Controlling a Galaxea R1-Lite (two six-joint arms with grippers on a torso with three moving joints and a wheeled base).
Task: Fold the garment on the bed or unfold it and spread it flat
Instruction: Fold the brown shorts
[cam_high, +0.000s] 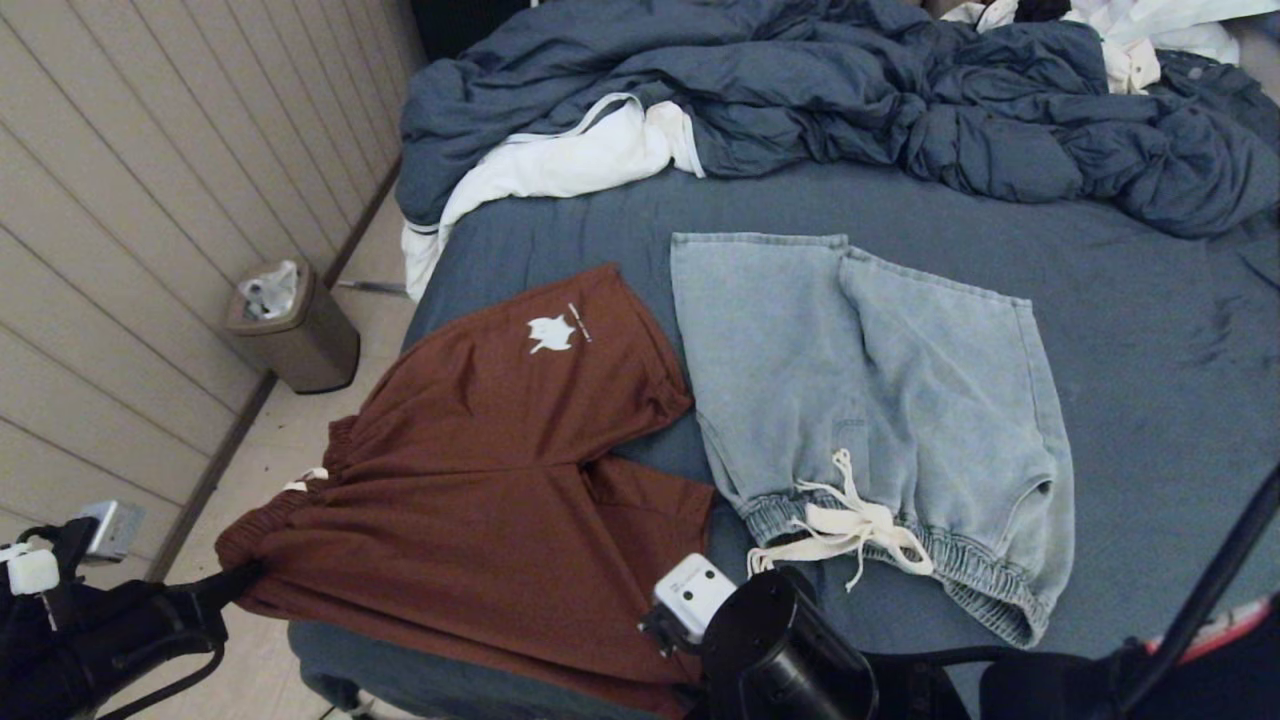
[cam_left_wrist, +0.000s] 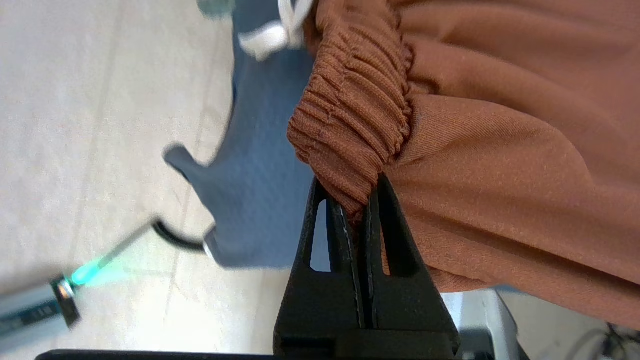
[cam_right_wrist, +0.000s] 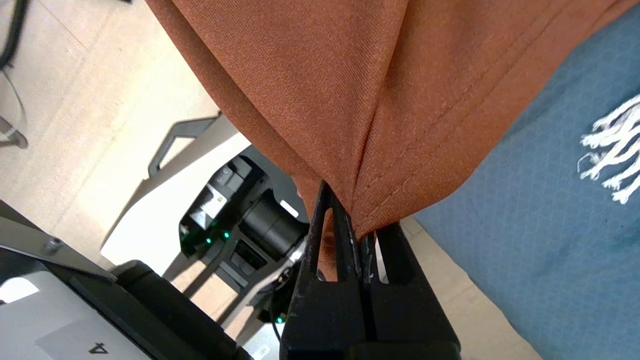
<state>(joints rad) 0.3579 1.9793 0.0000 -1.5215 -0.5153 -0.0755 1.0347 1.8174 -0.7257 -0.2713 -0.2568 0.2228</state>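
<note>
- grips first: we have the left gripper (cam_left_wrist: 361, 200) clenched on the elastic waistband corner of the rust-brown shorts (cam_high: 480, 480), out past the bed's left edge, and the right gripper (cam_right_wrist: 357, 220) clenched on a hem corner of the same shorts at the bed's near edge.
- place: the rust-brown shorts lie partly spread over the near-left corner of the bed (cam_high: 1150, 330), just beside the pale denim shorts (cam_high: 880, 400), with one leg hem touching or slightly overlapping them.
- heading: we read the long axis as running from the waistband at the left edge toward the leg openings nearer the bed's middle, so the shorts point waist-left, the white logo (cam_high: 552, 333) on the far leg.
- slip risk: each gripper pinches only a thin bite of cloth, so a hard pull could strip a corner free and let that side sag toward the floor.
- overhang risk: much of the fabric sits at or beyond the bed's edges; uneven tension between our two arms could drag it off.
- snag risk: sweeping toward the bed's middle could catch the denim shorts' white drawstring (cam_high: 850, 530) and rumple that pair.
</note>
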